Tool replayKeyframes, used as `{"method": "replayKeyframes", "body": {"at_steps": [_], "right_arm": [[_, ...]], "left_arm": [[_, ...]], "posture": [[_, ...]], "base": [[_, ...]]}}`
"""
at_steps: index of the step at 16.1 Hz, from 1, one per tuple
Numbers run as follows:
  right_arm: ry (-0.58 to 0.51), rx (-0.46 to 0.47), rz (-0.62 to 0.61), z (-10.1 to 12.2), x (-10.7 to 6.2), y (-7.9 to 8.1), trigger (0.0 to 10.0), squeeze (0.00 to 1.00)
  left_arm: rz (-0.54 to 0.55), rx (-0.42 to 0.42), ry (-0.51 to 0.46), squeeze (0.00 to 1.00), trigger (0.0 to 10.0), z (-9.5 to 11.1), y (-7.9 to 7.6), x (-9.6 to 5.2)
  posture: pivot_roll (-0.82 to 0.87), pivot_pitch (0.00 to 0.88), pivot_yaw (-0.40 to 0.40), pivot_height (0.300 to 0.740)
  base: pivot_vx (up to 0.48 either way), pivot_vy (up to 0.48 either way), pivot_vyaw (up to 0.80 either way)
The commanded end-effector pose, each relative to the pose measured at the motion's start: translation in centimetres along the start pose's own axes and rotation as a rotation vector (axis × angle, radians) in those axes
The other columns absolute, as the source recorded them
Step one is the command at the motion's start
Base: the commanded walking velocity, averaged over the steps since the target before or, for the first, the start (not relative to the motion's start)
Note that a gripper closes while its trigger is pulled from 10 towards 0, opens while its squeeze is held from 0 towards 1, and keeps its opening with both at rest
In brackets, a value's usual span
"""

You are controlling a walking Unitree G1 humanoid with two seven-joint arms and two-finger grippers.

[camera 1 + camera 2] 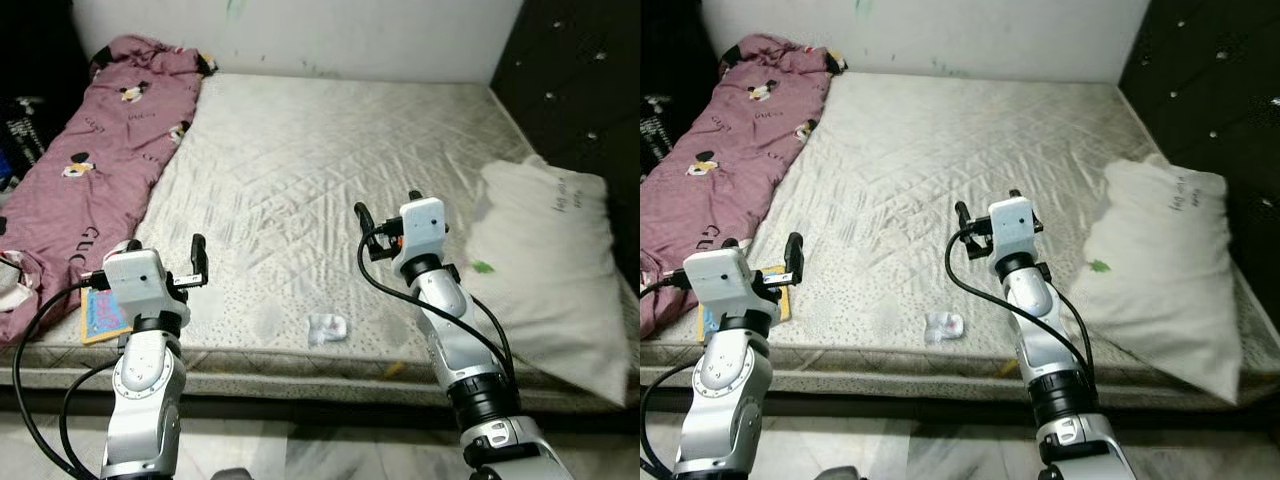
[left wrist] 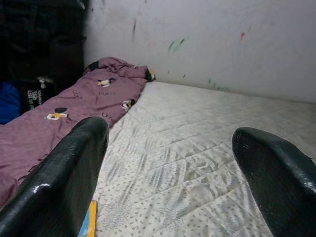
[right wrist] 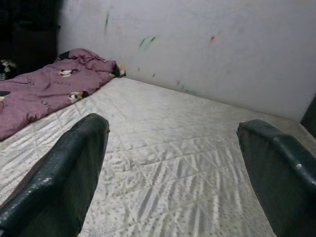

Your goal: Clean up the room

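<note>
A bare quilted mattress point(image 1: 300, 170) lies before me. A small crumpled white wrapper point(image 1: 326, 327) sits near its front edge, between my two arms. A colourful flat book point(image 1: 103, 313) lies at the front left corner, partly under my left arm. A pink printed blanket point(image 1: 110, 160) stretches along the left side. A white pillow point(image 1: 545, 270) rests at the right edge. My left gripper point(image 1: 165, 252) is open above the front left corner, holding nothing. My right gripper point(image 1: 388, 208) is open over the middle of the mattress, behind and to the right of the wrapper.
A white wall point(image 1: 300, 30) with faint marks runs behind the bed. A dark tufted panel point(image 1: 580, 80) stands at the right, and dark clutter point(image 1: 20, 130) is at the far left. A small yellow patch shows on the mattress's front side. Tiled floor point(image 1: 330, 450) is below.
</note>
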State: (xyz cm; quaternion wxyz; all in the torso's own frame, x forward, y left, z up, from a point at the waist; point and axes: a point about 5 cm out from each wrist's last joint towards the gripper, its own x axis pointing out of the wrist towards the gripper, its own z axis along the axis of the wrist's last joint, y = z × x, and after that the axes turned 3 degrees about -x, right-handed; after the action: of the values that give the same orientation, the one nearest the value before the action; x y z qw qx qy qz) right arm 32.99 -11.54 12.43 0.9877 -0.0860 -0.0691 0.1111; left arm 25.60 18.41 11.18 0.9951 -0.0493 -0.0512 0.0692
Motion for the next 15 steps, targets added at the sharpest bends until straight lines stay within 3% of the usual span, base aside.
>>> {"method": "replayKeyframes", "body": {"at_steps": [1,7,15], "right_arm": [[-0.011,0.003,0.001,0.37,0.36,-0.03,10.0,0.0],[-0.014,0.002,0.004,0.4,0.61,0.28,10.0,0.0],[-0.009,0.0,-0.004,0.11,0.63,-0.03,10.0,0.0]], "left_arm": [[-0.014,0.003,-0.016,0.0,10.0,0.34,-0.18,0.04],[-0.027,-0.005,-0.026,0.0,10.0,0.46,-0.27,0.11],[0.006,-0.001,-0.006,0.0,10.0,0.19,-0.15,0.21]], "posture": [[0.07,0.029,-0.028,0.74],[0.07,0.021,-0.026,0.74],[0.07,0.021,-0.025,0.74]], "base": [[0.368,0.0,0.0],[0.406,0.0,0.0],[0.0,0.0,0.0]]}}
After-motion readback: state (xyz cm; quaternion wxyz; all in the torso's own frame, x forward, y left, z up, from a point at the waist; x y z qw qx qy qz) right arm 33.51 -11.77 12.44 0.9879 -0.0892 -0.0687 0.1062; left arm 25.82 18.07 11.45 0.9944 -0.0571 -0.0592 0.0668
